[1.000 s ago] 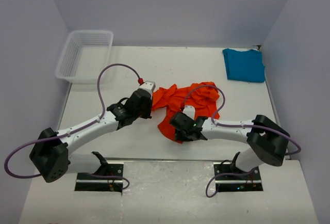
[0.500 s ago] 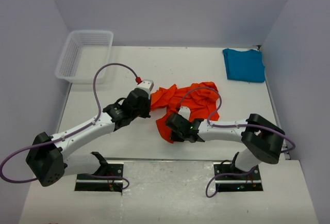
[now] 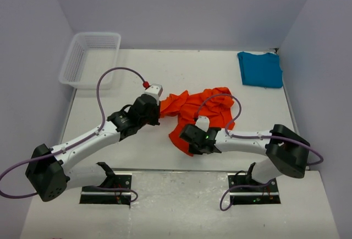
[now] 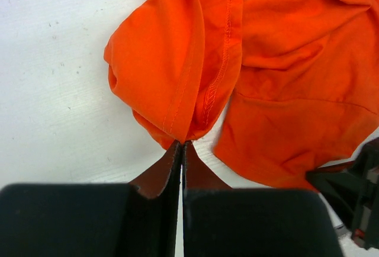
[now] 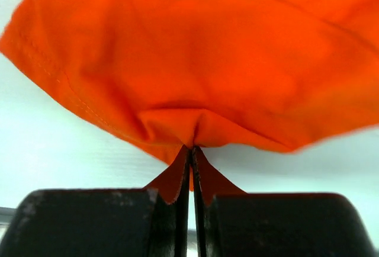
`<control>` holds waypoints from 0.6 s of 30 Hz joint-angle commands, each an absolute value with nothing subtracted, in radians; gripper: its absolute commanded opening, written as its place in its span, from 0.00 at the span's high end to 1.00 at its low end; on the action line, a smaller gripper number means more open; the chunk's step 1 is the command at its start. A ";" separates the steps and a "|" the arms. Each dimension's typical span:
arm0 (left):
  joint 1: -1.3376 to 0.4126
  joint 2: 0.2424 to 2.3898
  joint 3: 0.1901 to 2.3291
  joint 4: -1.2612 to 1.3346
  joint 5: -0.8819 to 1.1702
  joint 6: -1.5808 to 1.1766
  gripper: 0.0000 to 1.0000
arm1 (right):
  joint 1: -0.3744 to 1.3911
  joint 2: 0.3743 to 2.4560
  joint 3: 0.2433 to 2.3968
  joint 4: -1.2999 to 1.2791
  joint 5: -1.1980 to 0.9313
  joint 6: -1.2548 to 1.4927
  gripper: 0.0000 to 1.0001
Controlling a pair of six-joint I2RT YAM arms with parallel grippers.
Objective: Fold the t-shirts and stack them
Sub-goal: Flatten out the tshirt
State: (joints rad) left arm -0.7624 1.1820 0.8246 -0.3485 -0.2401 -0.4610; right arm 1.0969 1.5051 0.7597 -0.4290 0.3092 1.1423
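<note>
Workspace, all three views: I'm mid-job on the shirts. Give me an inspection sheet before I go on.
Surface: white table, no spills seen.
Job's things: orange t-shirt crumpled mid-table, unfolded; teal t-shirt lying flat and folded at the far right corner.
Clutter: white mesh basket at the far left corner, nothing seen inside.
End effectors: left end effector shut on a hemmed edge of the orange t-shirt; right end effector shut on its near edge.
Cables: left arm's cable loops above bare table; right arm's cable loops over the orange t-shirt, a possible snag.
Surroundings: plain pale walls on three sides; nothing else seen.
</note>
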 commanded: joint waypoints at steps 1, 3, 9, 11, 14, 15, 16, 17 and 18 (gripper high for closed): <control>-0.765 1.155 0.845 -0.350 -0.253 -0.457 1.00 | 1.103 1.377 0.846 -0.696 0.470 1.103 1.00; -0.765 1.135 0.865 -0.371 -0.259 -0.451 1.00 | 1.100 1.326 0.938 -0.793 0.515 1.043 1.00; -0.765 1.046 0.966 -0.434 -0.276 -0.416 1.00 | 1.063 1.220 1.215 -0.946 0.584 0.855 1.00; -0.765 1.010 1.008 -0.469 -0.278 -0.399 1.00 | 1.043 1.203 1.309 -1.001 0.621 0.818 1.00; -0.767 0.974 1.133 -0.530 -0.296 -0.374 1.00 | 0.993 1.177 1.415 -1.041 0.638 0.717 1.00; -0.765 0.965 1.158 -0.544 -0.301 -0.365 1.00 | 0.977 1.172 1.440 -1.052 0.647 0.700 1.00; -0.765 0.957 1.184 -0.557 -0.305 -0.350 1.00 | 0.962 1.166 1.466 -1.063 0.659 0.681 1.00; -0.765 0.945 1.207 -0.586 -0.322 -0.344 1.00 | 0.944 1.161 1.514 -1.078 0.664 0.655 1.00; -0.765 0.940 1.257 -0.601 -0.331 -0.338 1.00 | 0.907 1.155 1.540 -1.092 0.675 0.631 1.00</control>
State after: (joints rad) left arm -0.7624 0.9775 1.1488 -0.5282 -0.2836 -0.3943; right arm 0.9611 1.1820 1.4456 -1.0023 0.5941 0.7502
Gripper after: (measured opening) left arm 0.002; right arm 0.006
